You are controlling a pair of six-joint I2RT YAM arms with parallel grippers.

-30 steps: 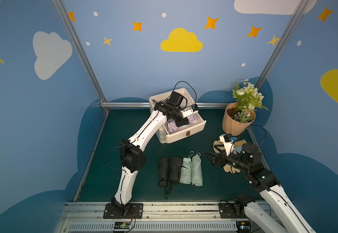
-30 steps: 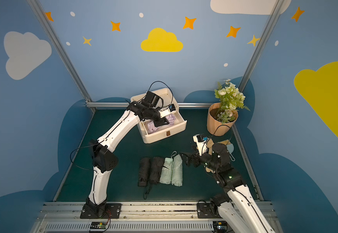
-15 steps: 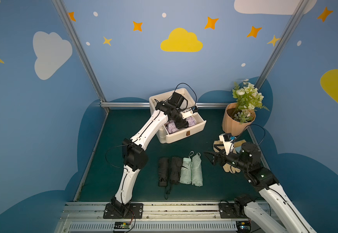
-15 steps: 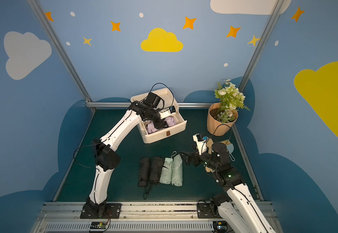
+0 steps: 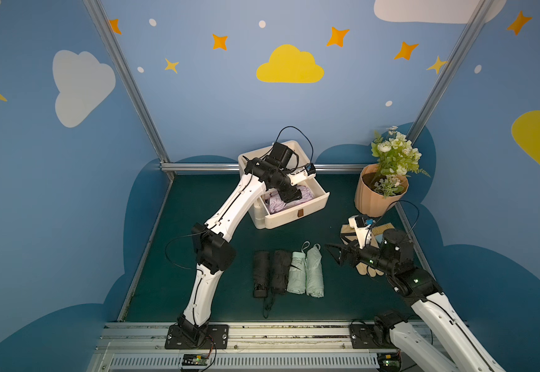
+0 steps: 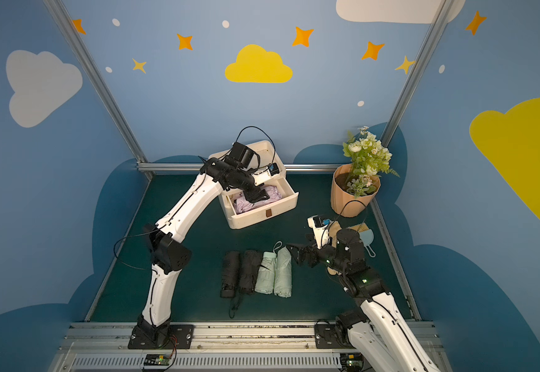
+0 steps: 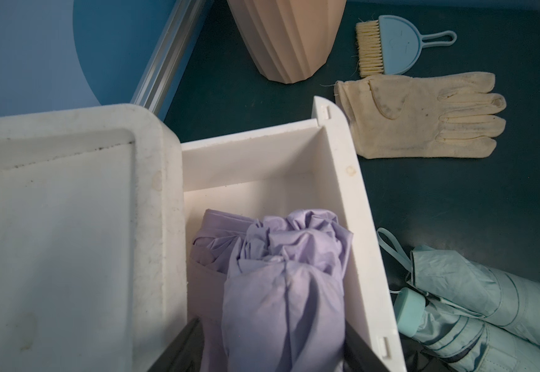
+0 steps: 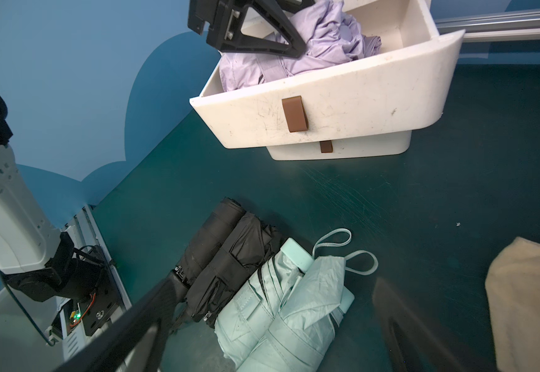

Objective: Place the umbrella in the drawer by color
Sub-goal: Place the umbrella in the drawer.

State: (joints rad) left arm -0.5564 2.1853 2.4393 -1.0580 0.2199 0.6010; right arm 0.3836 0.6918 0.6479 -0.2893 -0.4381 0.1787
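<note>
Your left gripper [image 5: 291, 197] just let go, so the purple umbrella [image 7: 281, 290] now lies in the drawer [image 7: 342, 180]. Right gripper [image 5: 333, 255] hangs open near the other umbrellas [image 5: 296, 273].

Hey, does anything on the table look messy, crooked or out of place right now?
The lilac umbrellas in the open top drawer are bunched, fabric loose and crumpled, unlike the rolled black umbrellas and mint umbrellas on the mat. The cream glove looks stained.
</note>
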